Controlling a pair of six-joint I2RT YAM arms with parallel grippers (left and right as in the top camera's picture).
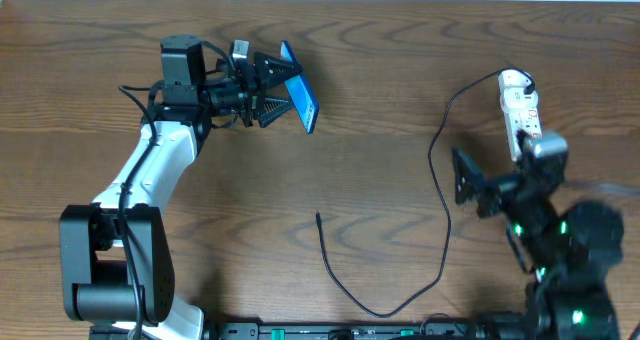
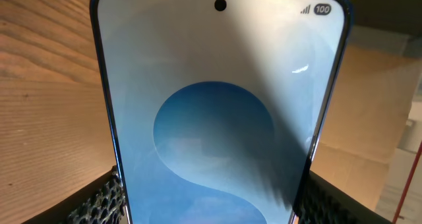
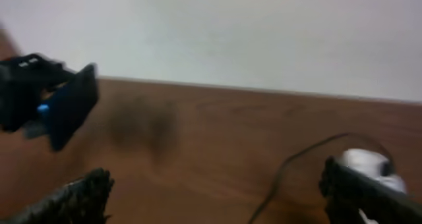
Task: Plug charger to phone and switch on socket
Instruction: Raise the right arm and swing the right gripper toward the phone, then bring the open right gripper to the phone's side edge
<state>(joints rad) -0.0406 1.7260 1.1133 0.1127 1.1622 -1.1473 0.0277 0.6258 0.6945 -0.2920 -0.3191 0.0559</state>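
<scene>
Clamping a black-edged rectangular smartphone with a bright blue screen [image 1: 300, 90] by its long edges, the left gripper [image 1: 283, 88] holds it tilted above the brown wooden table [image 1: 380, 70], eleven o'clock overhead. At three o'clock, the right gripper [image 1: 462, 177] has its jaws wide apart, empty. Narrow white power strip [image 1: 518, 105] just beyond, two o'clock. Thin black charger cable [image 1: 431, 155] loops from the strip toward six o'clock; its tip lies free, well apart from the smartphone.

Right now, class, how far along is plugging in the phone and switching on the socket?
Done: the left gripper holds the phone. In hand: the right gripper is open, empty, near the socket. Left: the charger lies loose on the table, its tip unplugged; then the socket switch.
</scene>
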